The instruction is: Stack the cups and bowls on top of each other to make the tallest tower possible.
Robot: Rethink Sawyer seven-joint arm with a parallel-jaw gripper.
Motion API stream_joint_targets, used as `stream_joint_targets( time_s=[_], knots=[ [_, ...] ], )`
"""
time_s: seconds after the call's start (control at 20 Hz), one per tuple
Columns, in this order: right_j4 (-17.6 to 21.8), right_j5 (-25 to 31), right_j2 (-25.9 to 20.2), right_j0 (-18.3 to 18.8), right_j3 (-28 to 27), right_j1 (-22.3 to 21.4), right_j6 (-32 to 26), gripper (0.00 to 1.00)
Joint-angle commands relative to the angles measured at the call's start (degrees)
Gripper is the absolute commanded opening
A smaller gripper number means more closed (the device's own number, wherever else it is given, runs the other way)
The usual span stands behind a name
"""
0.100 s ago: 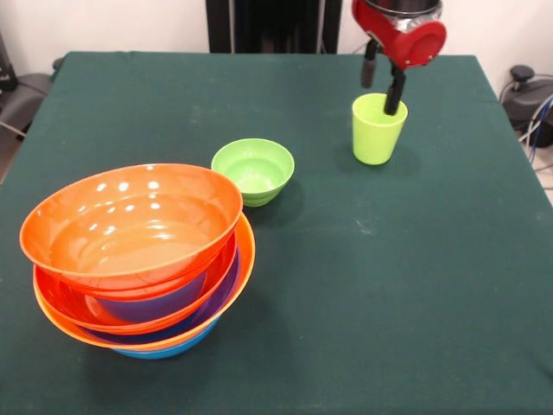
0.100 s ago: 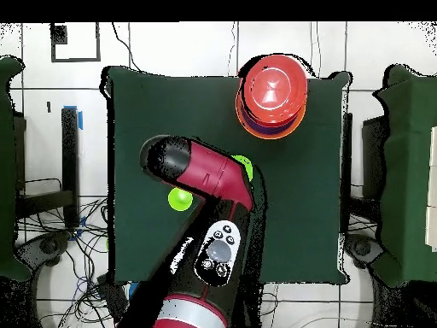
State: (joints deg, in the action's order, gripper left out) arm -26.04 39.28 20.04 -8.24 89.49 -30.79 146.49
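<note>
The lime-green cup (image 1: 377,131) stands upright on the green table (image 1: 389,277), far right in the front view. My gripper (image 1: 381,99) hangs over it, open: one black finger is above the cup, the other stays outside its rim on the left. The small lime-green bowl (image 1: 253,170) sits mid-table, apart from the cup. The tower (image 1: 143,259) of nested bowls, orange on top with red-orange, purple and blue rims below, stands at the near left. In the overhead view the arm covers the gripper; the cup (image 2: 179,200), small bowl (image 2: 246,164) and tower (image 2: 273,94) show.
The table's edges lie close to the cup on the right and far sides. A dark chair (image 1: 22,95) stands off the left side, and black gear with cables (image 1: 527,99) off the right. The arm's body (image 2: 209,248) spans the table's lower middle in the overhead view.
</note>
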Motion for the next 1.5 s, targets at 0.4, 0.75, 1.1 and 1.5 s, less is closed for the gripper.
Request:
stream_joint_targets(
  time_s=[0.4,0.75,1.1,1.5],
  knots=[
    [-3.6,-2.6,-3.9,-1.2,7.1,3.2,12.9,1.0],
    [-5.3,-7.0,-4.9,-1.1,7.8,5.0,12.7,1.0],
    [-7.2,-11.4,-6.5,-0.6,7.0,8.2,12.1,1.0],
    [-9.3,-15.9,-8.2,-0.2,7.5,10.4,11.2,1.0]
  ],
)
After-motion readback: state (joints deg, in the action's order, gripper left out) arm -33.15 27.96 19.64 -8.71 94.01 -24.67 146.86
